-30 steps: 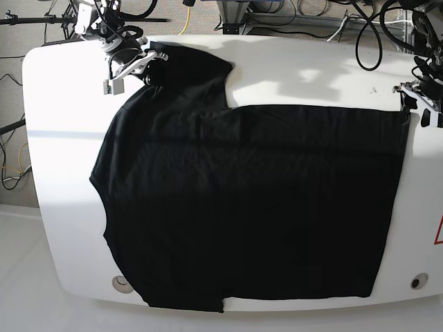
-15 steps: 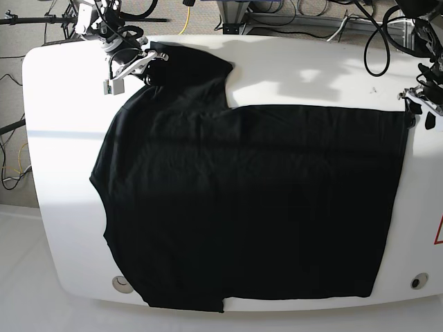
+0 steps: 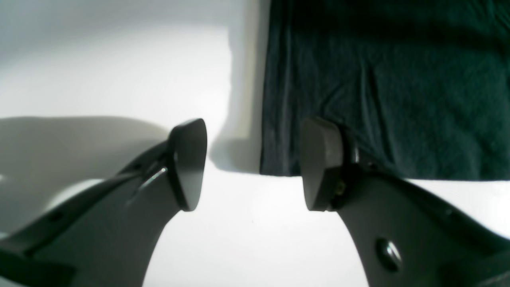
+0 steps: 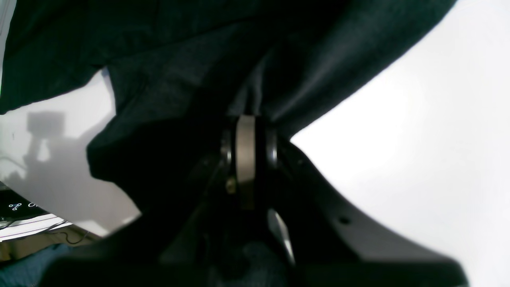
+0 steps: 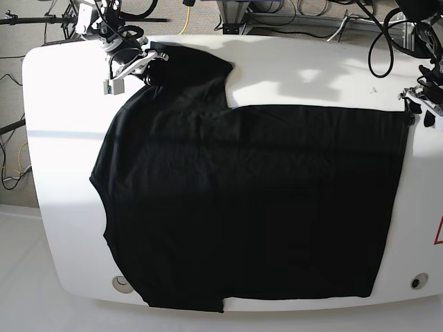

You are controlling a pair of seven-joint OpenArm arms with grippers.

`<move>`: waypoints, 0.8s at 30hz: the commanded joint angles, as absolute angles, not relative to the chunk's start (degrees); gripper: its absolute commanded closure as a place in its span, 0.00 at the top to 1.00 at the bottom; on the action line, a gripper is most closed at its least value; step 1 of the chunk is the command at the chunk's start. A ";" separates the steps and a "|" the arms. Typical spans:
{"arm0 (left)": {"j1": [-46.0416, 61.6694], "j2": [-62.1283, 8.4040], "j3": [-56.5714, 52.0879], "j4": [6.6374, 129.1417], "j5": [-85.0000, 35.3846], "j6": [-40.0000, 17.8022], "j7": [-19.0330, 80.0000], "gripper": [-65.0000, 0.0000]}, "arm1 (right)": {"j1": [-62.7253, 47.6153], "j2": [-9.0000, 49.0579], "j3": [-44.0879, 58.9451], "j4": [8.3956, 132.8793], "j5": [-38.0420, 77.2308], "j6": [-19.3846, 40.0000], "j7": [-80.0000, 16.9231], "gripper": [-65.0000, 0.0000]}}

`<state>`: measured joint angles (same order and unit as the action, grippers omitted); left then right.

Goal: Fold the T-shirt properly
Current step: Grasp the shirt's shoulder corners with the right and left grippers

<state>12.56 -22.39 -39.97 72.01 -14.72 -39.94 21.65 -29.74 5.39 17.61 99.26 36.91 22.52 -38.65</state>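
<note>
Right jaws (image 4: 247, 131) pinch one T-shirt (image 5: 256, 200); left jaws (image 3: 251, 163) apart.

Dark grey fingers (image 3: 187, 163) w/ flat pads, screws, black cables (image 5: 377, 41)

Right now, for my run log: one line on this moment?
T-shirt: flat on table | right hand: shut on sleeve | left hand: open at hem corner, holding nothing

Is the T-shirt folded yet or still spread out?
Mostly spread: the T-shirt lies flat across the table, one sleeve pinched by the right gripper.
</note>
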 commanded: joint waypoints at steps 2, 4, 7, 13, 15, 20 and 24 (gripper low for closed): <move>12.18 -23.84 -40.01 72.08 -15.64 -40.00 20.73 0.54 | -30.15 5.71 17.67 99.76 36.59 22.39 -39.06 0.01; 11.96 -23.82 -39.78 71.34 -15.64 -40.00 20.96 0.54 | -29.99 5.76 17.62 99.75 36.46 22.40 -39.04 0.01; 11.68 -23.83 -39.50 70.44 -15.63 -40.00 21.31 0.54 | -29.84 5.82 17.57 99.77 36.40 22.41 -39.01 0.02; 11.56 -23.69 -39.07 69.83 -15.62 -40.00 21.53 0.54 | -29.78 5.83 17.57 99.76 36.38 22.43 -39.01 0.02; 11.46 -23.52 -39.24 69.07 -15.39 -40.00 21.80 0.53 | -29.75 5.80 17.52 99.76 36.14 22.44 -39.10 0.02; 11.47 -23.41 -39.03 68.65 -15.42 -40.00 21.90 0.53 | -29.76 5.78 17.52 99.76 36.12 22.43 -39.11 0.02; 10.99 -23.18 -39.16 67.77 -15.14 -40.00 22.14 0.53 | -29.65 5.79 17.51 99.79 36.00 22.41 -39.36 0.01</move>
<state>11.68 -22.24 -38.92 67.88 -14.74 -39.92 22.68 -29.54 5.41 17.50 99.26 36.45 22.55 -38.70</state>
